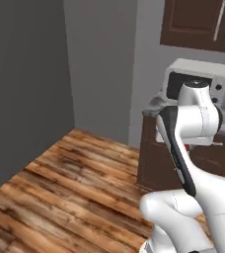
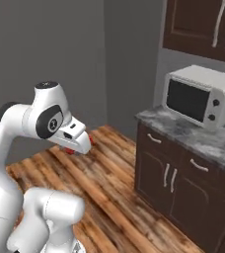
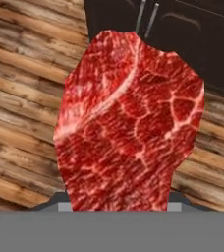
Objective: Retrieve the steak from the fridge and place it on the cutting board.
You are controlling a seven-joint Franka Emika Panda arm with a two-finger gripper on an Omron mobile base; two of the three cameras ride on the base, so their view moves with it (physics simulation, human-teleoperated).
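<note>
Item: steak (image 3: pixel 128 123), a flat bright-red slab of meat with pale marbling. It is seen in the centre of the hand view, rising from the bottom edge where the jaws sit; it is judged to be clamped there, the jaws closed on its lower end, though the finger tips themselves are hidden behind the meat. A small red patch (image 2: pixel 71 149) is visible under the white hand in the left centre of the right base view.

Surroundings: brown wooden plank floor (image 1: pixel 75 183); dark brown lower cabinets (image 2: pixel 178 183) at the right of the right base view; grey marbled worktop (image 2: pixel 203 138) above them, carrying a white microwave oven (image 2: pixel 201 96).

Progress: retrieval from the fridge is judged complete, as the steak is carried in the air above the floor. Remaining: the cutting board is to be reached and the steak set down on it.
</note>
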